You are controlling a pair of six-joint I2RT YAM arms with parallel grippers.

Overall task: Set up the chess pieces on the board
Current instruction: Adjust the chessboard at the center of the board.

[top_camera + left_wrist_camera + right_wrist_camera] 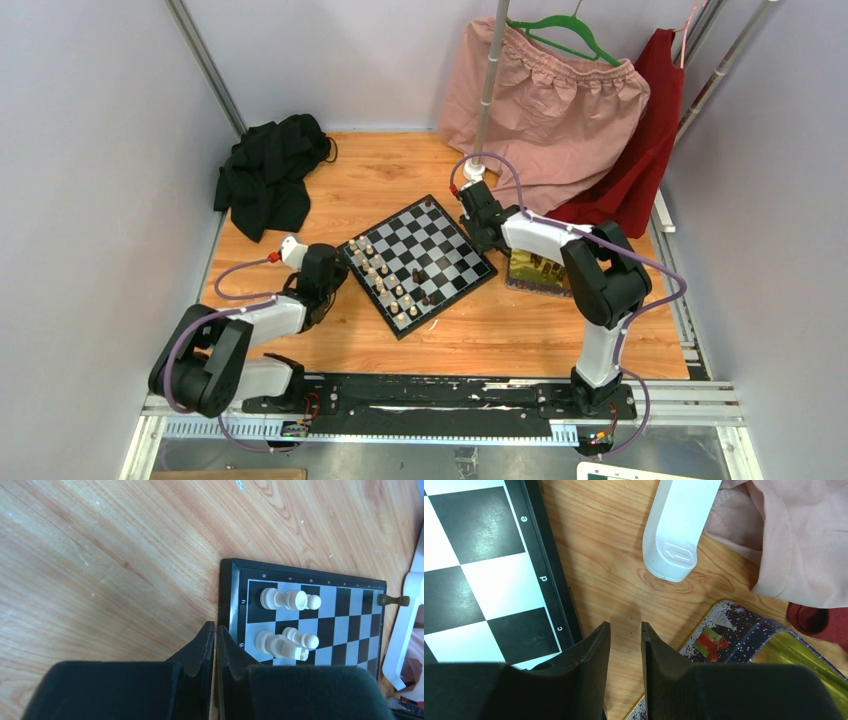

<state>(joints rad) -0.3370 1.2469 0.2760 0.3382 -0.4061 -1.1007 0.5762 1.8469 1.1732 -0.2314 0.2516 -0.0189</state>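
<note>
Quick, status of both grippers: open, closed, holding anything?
Left gripper: closed, nothing visible between the jaws.
Right gripper: open, jaws partly apart, empty.

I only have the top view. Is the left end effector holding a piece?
Observer: No. The left wrist view shows the left end effector shut on nothing, its tips beside the board's black border.
Operator: And the right one?
Observer: The right end effector is open and empty. It is over bare table, between the board's edge and the tin.
</note>
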